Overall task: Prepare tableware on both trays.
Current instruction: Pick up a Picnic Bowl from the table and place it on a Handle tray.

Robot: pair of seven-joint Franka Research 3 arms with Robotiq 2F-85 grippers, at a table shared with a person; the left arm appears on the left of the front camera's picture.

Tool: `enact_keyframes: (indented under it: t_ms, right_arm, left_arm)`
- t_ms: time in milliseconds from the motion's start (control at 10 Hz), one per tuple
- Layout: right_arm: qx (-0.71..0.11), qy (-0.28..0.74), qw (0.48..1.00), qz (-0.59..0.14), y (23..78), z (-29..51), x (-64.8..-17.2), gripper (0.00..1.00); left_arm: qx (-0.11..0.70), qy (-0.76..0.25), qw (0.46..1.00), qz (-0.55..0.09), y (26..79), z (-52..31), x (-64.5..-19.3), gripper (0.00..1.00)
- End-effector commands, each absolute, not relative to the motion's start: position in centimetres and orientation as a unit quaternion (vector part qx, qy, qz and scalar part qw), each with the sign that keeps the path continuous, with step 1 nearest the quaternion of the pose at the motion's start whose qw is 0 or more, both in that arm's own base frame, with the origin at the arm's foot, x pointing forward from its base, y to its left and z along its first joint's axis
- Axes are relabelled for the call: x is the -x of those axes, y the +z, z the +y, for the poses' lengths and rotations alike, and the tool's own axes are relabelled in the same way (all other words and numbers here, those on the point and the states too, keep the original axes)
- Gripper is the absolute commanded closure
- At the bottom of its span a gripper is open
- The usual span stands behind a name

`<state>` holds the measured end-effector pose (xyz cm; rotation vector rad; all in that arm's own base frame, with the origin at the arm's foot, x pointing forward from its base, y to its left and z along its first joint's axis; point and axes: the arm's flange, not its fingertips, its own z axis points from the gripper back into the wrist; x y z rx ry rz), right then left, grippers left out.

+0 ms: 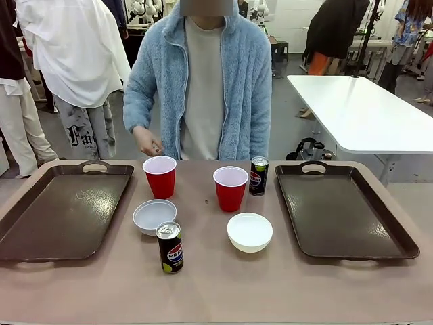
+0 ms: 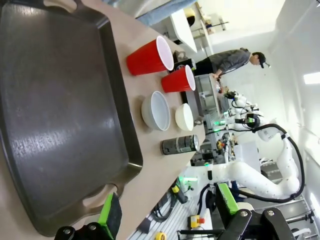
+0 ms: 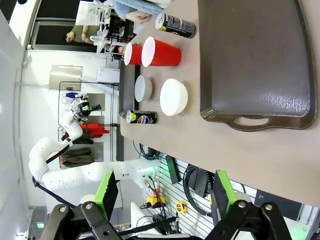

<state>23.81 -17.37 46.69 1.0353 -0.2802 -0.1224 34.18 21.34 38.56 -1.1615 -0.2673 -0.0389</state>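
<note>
Table (image 1: 223, 291) tan | trays (image 1: 61, 210) (image 1: 345, 210) glossy brown | white table (image 1: 358, 108) beyond, right

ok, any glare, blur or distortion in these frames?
Front view: sharp, evenly lit, soft shadows. Left wrist view: broad glare streaks on the left tray, far background overexposed, wide-angle bending. Right wrist view: speckled glare on the right tray near its handle, picture rolled sideways.
</note>
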Motion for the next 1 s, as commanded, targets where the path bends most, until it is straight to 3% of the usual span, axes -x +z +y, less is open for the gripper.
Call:
enact_keyframes:
  t_ms: [0,200,400,700,900]
  right_arm:
    - [-0.494,-0.060,0.857,-0.135,46.7,-17.5,-23.8,0.00]
    - [-0.493,-0.058,0.858,-0.133,46.7,-17.4,-23.8,0.00]
    - [-0.485,-0.077,0.868,-0.077,50.7,-14.2,-26.8,0.00]
    - [-0.332,-0.082,0.940,0.011,55.9,-6.6,-31.6,0.00]
    - [-0.252,-0.103,0.961,0.052,54.7,-3.2,-37.2,0.00]
  left_arm:
    - [0.554,-0.014,0.822,-0.129,38.9,21.6,-34.3,0.00]
    - [0.554,-0.014,0.822,-0.129,38.9,21.6,-34.3,0.00]
    - [0.554,-0.014,0.822,-0.129,38.9,21.6,-34.3,0.00]
    - [0.554,-0.014,0.822,-0.129,38.9,21.6,-34.3,0.00]
    - [0.554,-0.014,0.822,-0.129,38.9,21.6,-34.3,0.00]
